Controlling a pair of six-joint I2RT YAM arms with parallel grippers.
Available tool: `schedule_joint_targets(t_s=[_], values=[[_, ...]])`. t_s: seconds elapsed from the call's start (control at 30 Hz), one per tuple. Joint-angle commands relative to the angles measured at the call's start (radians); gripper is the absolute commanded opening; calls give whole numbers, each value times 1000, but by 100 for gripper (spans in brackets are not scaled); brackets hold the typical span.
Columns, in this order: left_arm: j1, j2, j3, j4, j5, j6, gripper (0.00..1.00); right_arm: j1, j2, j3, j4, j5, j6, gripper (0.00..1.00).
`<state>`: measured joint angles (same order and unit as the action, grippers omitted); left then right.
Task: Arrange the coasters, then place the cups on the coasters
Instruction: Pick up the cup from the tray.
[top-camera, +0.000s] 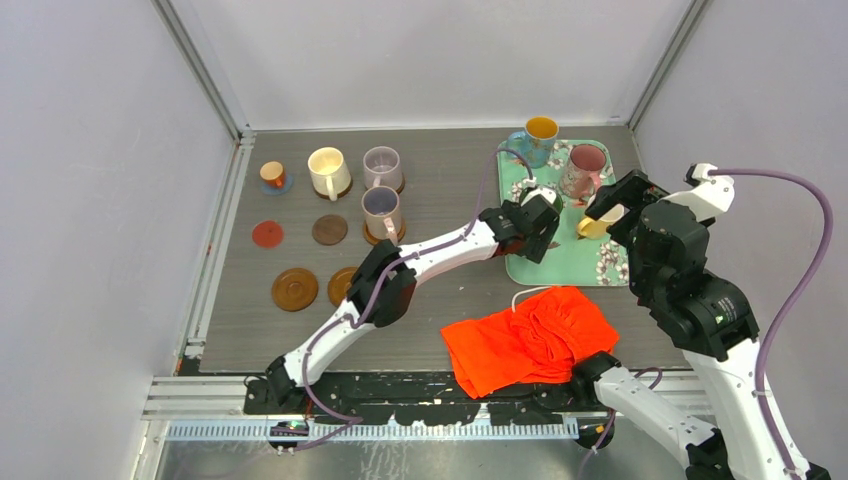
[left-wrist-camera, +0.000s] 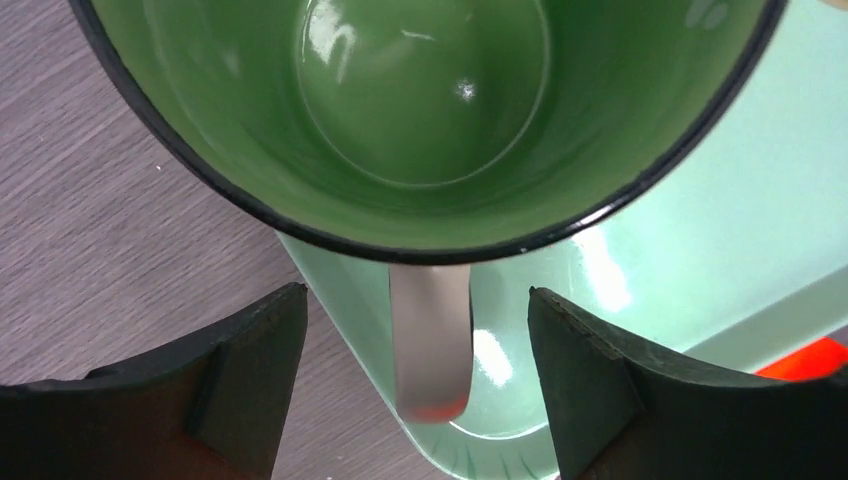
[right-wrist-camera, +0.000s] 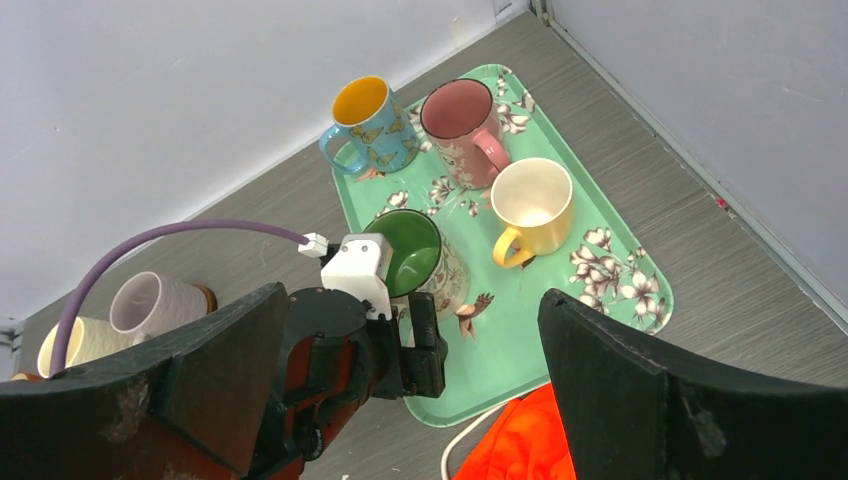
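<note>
A green-inside mug (left-wrist-camera: 420, 120) stands at the near left of the teal floral tray (top-camera: 560, 268), its pale handle (left-wrist-camera: 432, 340) pointing off the tray's edge. My left gripper (left-wrist-camera: 415, 295) is open, one jaw on each side of that handle with a gap on both sides. The right gripper (right-wrist-camera: 410, 300) hangs open above the tray, holding nothing. The tray also carries a blue mug with orange inside (right-wrist-camera: 365, 125), a pink mug (right-wrist-camera: 462, 128) and a yellow mug (right-wrist-camera: 530, 205). At the left, a cream mug (top-camera: 328, 172), two lilac mugs (top-camera: 382, 168) (top-camera: 382, 212) and a tiny orange cup (top-camera: 273, 176) stand on coasters. A red coaster (top-camera: 267, 234) and brown coasters (top-camera: 329, 230) (top-camera: 294, 289) lie bare.
An orange cloth (top-camera: 530, 340) with a white cord lies just in front of the tray's near edge. The left arm (top-camera: 400, 265) stretches across the table and covers part of another brown coaster (top-camera: 342, 285). White walls close in the table on three sides.
</note>
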<state>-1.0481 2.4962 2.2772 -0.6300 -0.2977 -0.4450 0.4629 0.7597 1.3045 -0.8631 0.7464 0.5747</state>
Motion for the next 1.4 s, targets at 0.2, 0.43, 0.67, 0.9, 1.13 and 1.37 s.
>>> schedule_joint_targets(t_s=[0.2,0.43,0.67,0.9,1.13,1.37], values=[[-6,52,83,21,-67,62,69,-1,12,36,19,-7,-44,100],[-6,79,108,40,-66,77,62,-1,17,33,19,-12,-44,100],[-5,90,116,57,-62,79,57,0,23,35,15,-15,-47,100],[-6,97,117,73,-45,84,45,-1,25,30,12,-16,-47,100],[-2,71,102,109,-27,117,26,-1,23,27,12,-16,-47,100],[-2,5,34,185,-33,160,0,-1,26,25,12,-18,-50,100]])
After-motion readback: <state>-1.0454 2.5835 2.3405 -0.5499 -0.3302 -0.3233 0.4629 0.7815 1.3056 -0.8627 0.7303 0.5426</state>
